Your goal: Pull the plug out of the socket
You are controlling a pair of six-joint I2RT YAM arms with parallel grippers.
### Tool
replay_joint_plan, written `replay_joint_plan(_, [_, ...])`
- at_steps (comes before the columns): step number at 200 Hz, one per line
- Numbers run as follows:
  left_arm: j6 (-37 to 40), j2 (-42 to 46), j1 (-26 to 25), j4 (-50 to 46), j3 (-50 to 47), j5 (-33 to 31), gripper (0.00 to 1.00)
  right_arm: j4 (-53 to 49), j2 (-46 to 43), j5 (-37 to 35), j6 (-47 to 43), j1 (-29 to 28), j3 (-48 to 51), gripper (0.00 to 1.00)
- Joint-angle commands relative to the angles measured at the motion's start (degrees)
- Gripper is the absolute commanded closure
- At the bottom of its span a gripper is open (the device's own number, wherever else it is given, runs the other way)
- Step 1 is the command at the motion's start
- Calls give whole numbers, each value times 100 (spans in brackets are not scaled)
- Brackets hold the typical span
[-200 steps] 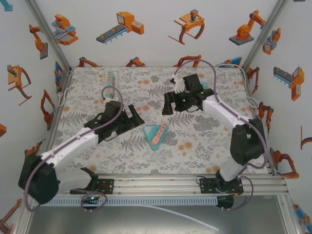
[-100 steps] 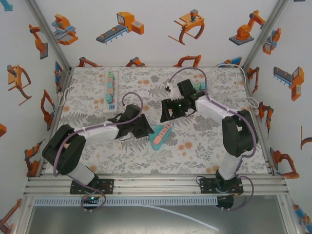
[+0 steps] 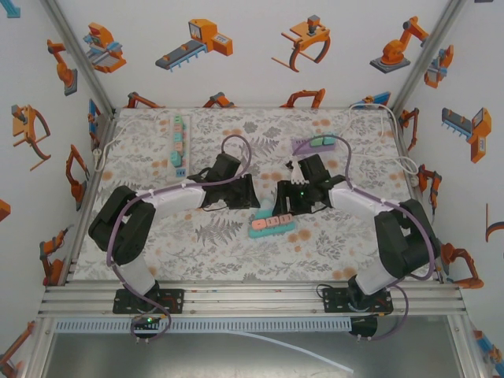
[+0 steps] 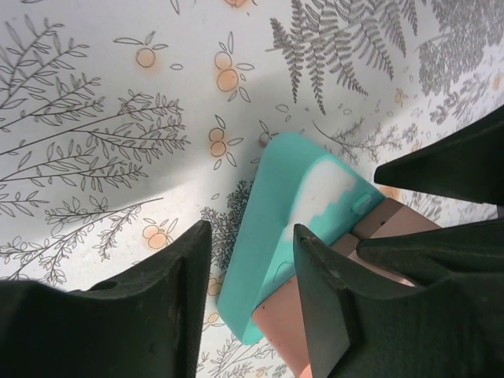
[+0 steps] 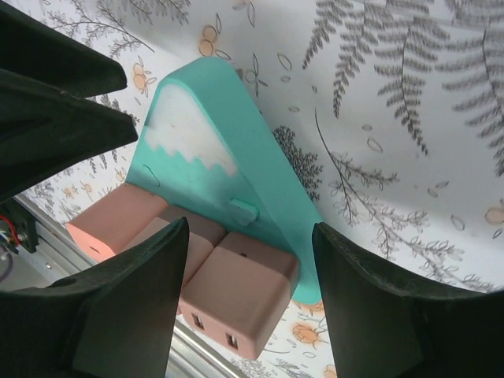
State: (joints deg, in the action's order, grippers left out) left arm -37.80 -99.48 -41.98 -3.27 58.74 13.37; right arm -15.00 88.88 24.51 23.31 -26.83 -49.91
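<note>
A teal socket strip [image 3: 288, 228] lies crosswise at the table's middle, with pink plugs [image 3: 270, 222] in a row in it. My left gripper [image 3: 250, 201] reaches its left end. In the left wrist view the teal socket's [image 4: 291, 197] edge sits in the gripper's [image 4: 252, 230] narrow gap. The left finger [image 4: 157, 307] stands just clear of it, and the right finger overlaps a pink plug [image 4: 386, 224]. My right gripper [image 3: 282, 211] is over the strip. Its jaws [image 5: 250, 228] stand open on either side of the end pink plug [image 5: 240, 291] on the socket [image 5: 236, 142], not touching it.
A white power strip [image 3: 179, 142] with teal and pink plugs lies at the back left. A purple strip [image 3: 311, 144] lies at the back right, with white cables along the side walls. A metal rail [image 3: 252, 298] bounds the near edge.
Both arms have moved inward to the teal socket. The socket has turned from slanted to crosswise. Both pairs of jaws have narrowed.
</note>
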Motion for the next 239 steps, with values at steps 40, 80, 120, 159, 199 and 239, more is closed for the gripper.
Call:
replay_joint_plan(40, [339, 53, -13, 5, -140, 693, 51, 211, -451, -243, 255, -55, 31, 38])
replay_joint_plan(80, [549, 223, -13, -89, -88, 703, 48, -61, -1305, -919, -752, -56, -181, 34])
replay_joint_plan(120, [916, 275, -102, -110, 5, 467, 43, 227, -2733, -922, -3245, -55, 496, 33])
replay_joint_plan(159, [1263, 51, -250, -81, 254, 473, 41, 263, -3988, 608, -5960, -64, 1335, 29])
replay_joint_plan(199, [1258, -229, -256, 65, 376, 909, 38, 421, -4158, 1527, -7054, -85, 1818, 30])
replay_joint_plan(239, [1260, -476, -250, -22, 431, 1046, 38, 279, -3463, 1139, -7708, -414, 1661, 35])
